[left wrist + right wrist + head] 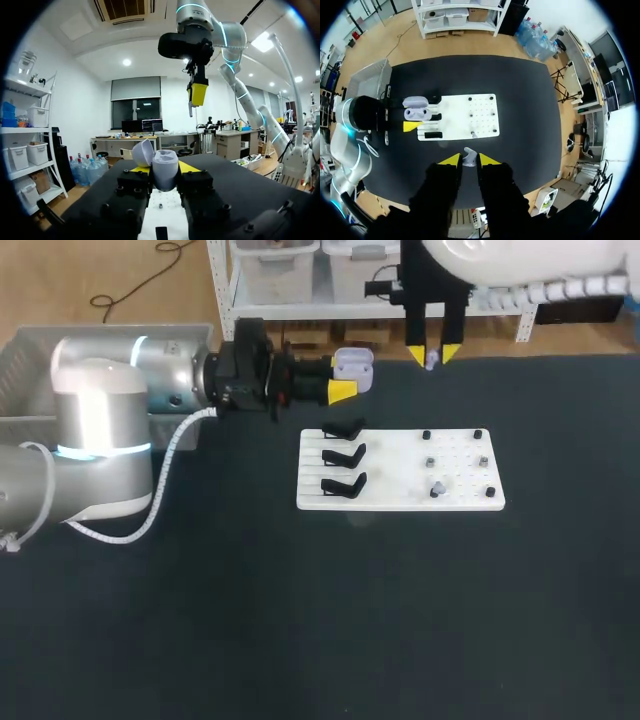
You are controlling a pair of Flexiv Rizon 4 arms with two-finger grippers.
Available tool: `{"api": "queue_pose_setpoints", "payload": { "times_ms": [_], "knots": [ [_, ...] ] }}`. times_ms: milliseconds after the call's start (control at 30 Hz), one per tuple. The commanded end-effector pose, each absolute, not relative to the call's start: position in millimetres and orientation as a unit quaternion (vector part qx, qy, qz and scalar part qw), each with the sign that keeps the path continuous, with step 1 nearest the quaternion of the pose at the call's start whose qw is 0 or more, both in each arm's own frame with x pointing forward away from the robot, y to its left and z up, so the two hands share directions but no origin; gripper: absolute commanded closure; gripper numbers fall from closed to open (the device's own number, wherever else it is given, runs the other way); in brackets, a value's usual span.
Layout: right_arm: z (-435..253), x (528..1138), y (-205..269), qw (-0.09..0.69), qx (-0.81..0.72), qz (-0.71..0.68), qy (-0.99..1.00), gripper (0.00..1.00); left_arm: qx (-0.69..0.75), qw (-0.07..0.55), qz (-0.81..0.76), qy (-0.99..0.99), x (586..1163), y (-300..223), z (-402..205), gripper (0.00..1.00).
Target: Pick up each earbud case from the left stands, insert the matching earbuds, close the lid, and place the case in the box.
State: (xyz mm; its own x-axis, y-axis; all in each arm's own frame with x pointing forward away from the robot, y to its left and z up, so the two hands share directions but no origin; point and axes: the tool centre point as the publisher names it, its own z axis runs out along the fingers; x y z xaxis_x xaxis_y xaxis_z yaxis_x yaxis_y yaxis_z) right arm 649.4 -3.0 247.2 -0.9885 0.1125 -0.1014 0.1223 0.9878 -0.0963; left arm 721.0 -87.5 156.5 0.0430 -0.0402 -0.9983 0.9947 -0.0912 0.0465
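Holding one open case (352, 368) left, one earbud (431, 360) right, three black stands (345, 455)

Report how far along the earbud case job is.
Done: one earbud case is off the stands, which look bare, and its lid is open. In hand: the left hand is shut on that case, and the right hand pinches one earbud. Left: seat the earbuds, close the lid, and put the case in the box.

black matte table (300, 640) filling the view; white rectangular perforated plate (395, 475) lying flat on it, toward 1 o'clock from its centre.
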Motion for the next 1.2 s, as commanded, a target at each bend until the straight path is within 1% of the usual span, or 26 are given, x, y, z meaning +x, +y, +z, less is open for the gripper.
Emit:
{"api": "queue_pose_setpoints", "payload": {
  "times_ms": [33, 267, 900, 967, 1067, 1200],
  "knots": [
    [250.6, 656.5, 9.0, 0.025, 0.068, -0.065, 0.995, 1.0, 0.518, 0.504, -0.517, 0.458, 717.4, -88.0, 152.4, 1.0],
    [242.8, 659.7, 20.5, 0.011, 0.09, -0.07, 0.993, 1.0, 0.517, 0.502, -0.52, 0.459, 715.6, -89.2, 150.8, 1.0],
    [241.5, 660.7, 20.5, 0.012, 0.094, -0.069, 0.993, 1.0, 0.517, 0.502, -0.52, 0.459, 715.6, -89.2, 150.8, 1.0],
    [243.3, 663.0, 27.4, 0.033, 0.096, -0.086, 0.991, 1.0, 0.517, 0.502, -0.52, 0.459, 715.6, -89.2, 150.8, 1.0],
    [246.2, 668.1, 35.9, 0.044, 0.113, -0.089, 0.989, 1.0, 0.517, 0.502, -0.52, 0.459, 715.6, -89.2, 150.8, 1.0],
    [247.6, 675.9, 43.8, 0.041, 0.136, -0.095, 0.985, 1.0, 0.517, 0.502, -0.52, 0.459, 715.6, -89.2, 150.8, 1.0]
  ]
}}
